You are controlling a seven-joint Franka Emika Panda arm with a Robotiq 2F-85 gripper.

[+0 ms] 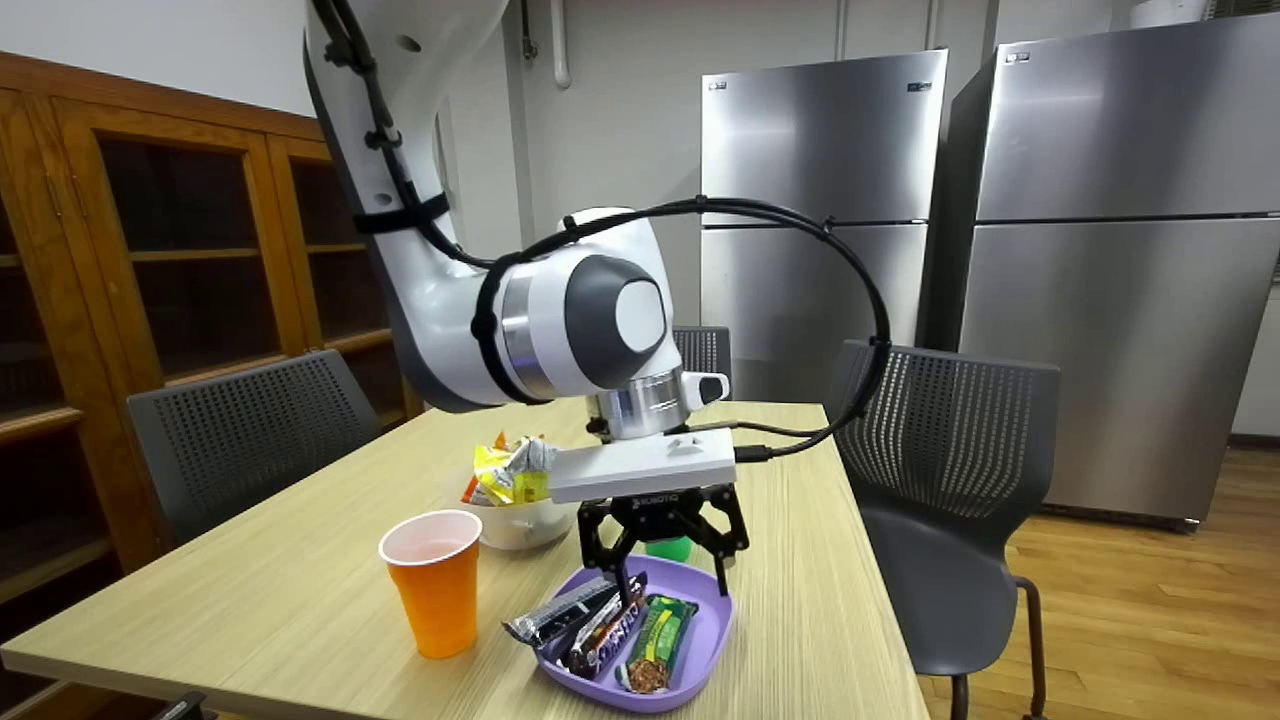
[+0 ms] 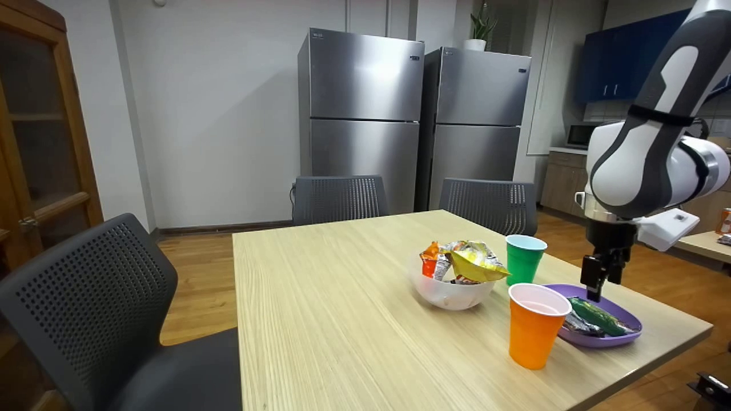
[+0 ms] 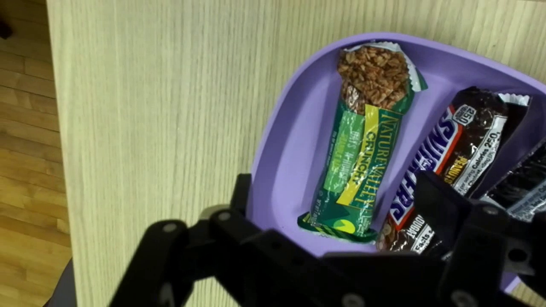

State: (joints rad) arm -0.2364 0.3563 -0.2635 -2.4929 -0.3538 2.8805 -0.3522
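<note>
The gripper (image 1: 675, 594) hangs over the tray (image 1: 713, 630), its jaws well apart — the green bar (image 3: 362, 157) in the tray shows between them; whether either touches the Snickers (image 3: 454, 153) cannot be told. In the wrist view, the Snickers lies past three o'clock from the green bar. On the bench (image 1: 330, 560), in an exterior view, the orange cup (image 1: 435, 595) stands past nine o'clock from the tray, the bowl (image 1: 520, 530) past ten.
</note>
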